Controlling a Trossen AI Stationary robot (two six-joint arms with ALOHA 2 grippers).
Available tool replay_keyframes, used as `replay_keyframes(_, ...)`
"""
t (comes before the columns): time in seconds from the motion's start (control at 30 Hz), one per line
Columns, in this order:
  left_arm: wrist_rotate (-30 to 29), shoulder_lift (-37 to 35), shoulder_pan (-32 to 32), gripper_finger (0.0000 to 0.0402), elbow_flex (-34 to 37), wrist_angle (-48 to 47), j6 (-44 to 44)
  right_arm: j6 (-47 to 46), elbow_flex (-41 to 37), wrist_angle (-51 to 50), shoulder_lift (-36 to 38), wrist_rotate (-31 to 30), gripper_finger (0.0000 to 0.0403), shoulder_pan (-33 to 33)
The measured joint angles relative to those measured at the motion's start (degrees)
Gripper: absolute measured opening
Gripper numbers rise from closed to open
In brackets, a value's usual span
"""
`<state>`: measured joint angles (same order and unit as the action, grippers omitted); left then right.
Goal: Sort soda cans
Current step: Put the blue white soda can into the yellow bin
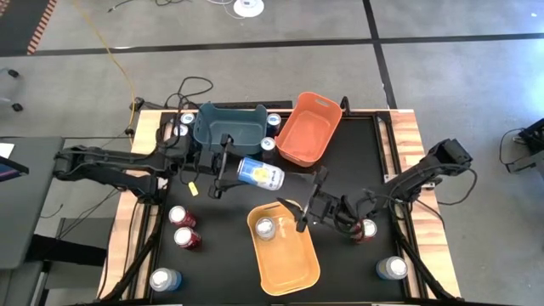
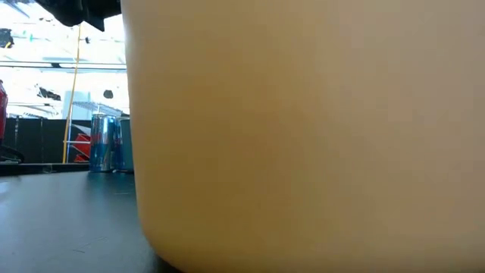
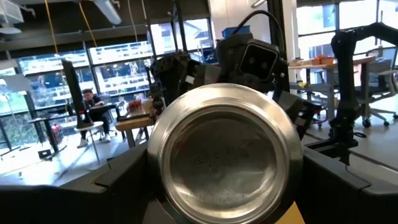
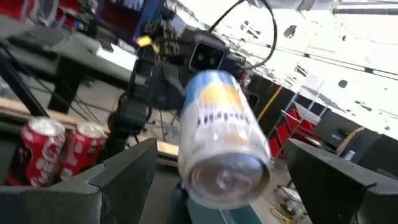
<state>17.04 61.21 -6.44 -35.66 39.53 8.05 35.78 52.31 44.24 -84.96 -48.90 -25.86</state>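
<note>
A pale blue and silver soda can [image 1: 260, 174] lies on its side in the air above the black table [image 1: 357, 153], between the two arms. The left gripper [image 1: 223, 174] clamps its fingers around one end of it; in the left wrist view the can's shiny silver base fills the space between the two dark fingers [image 3: 118, 180]. The right gripper [image 1: 308, 206] sits just beyond the can's other end with its fingers [image 4: 127, 171] spread wide, and in the right wrist view the can hangs between them without touching either.

A yellow-orange plastic bin [image 1: 285, 251] stands near the front of the table with one silver-topped can [image 1: 266, 227] upright inside it. A teal plastic bin [image 1: 229, 126] and an orange plastic bin [image 1: 308, 129] stand side by side at the back, with dark blue cans [image 1: 274, 121] upright around them. Two red cans [image 1: 184, 228] stand upright at the left front, another red can [image 1: 366, 229] by the right arm, and pale silver cans [image 1: 392, 269] near both front corners
</note>
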Motion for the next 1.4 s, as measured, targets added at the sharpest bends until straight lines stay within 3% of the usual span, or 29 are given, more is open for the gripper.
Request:
replay_keyframes(0.27,-0.1,-0.1,0.0,0.0309,0.0,1.4,-0.2,-1.8,-0.1,-2.5,-0.1,-0.6,0.0368,1.1)
replay_keyframes(0.8,0.8,-0.2,0.0,0.0309,-1.0,1.9,-0.6,-8.5,-0.1,-1.5,-0.1,18.7,0.0374,9.8)
replay_keyframes(0.93,0.7,-0.2,0.0,0.0309,-1.0,2.0,-0.7,-10.4,-0.1,-1.2,-0.1,20.9,0.0351,10.9)
replay_keyframes(1.17,0.2,-0.2,-0.1,0.0309,-1.0,2.3,-0.8,-10.9,-0.1,-0.5,-0.1,21.9,0.0276,11.4)
replay_keyframes(1.4,-2.5,-0.4,0.0,0.0312,-1.2,-3.7,2.4,-7.9,-0.3,-1.3,-0.1,18.3,0.026,9.4)
